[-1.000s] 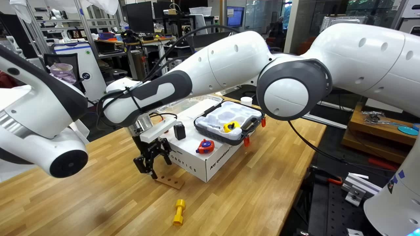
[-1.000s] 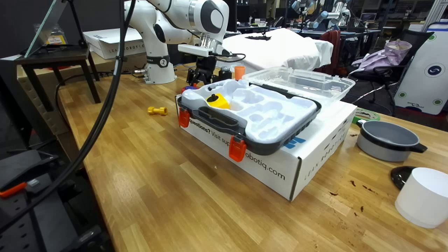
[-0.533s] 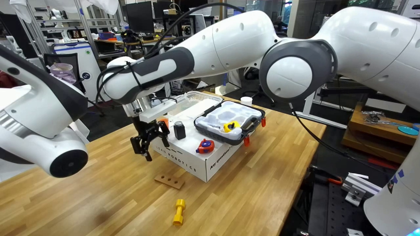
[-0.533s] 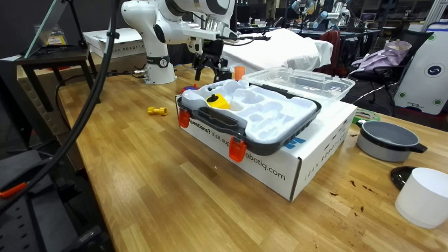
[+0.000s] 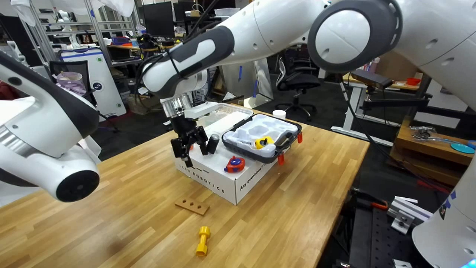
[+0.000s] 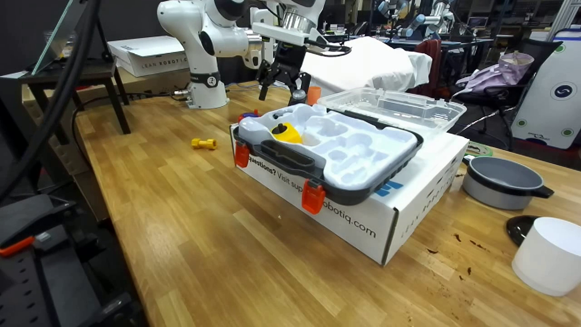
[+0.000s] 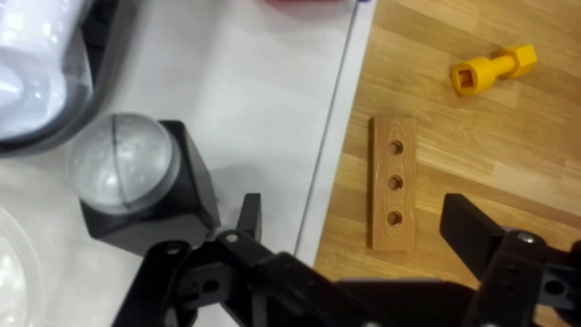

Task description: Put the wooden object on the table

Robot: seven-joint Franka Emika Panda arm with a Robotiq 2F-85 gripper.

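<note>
In an exterior view, the surface (image 6: pixel 204 245) was bright, with a pale shine at the near left. In the wrist view, the black container (image 7: pixel 181 195) was blurred, its grey cap (image 7: pixel 122 161) showing whitish glare.

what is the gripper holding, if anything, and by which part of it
Nothing: the fingers stand apart, the wooden object lies on the table, and the tilted black container is outside their grasp.
</note>
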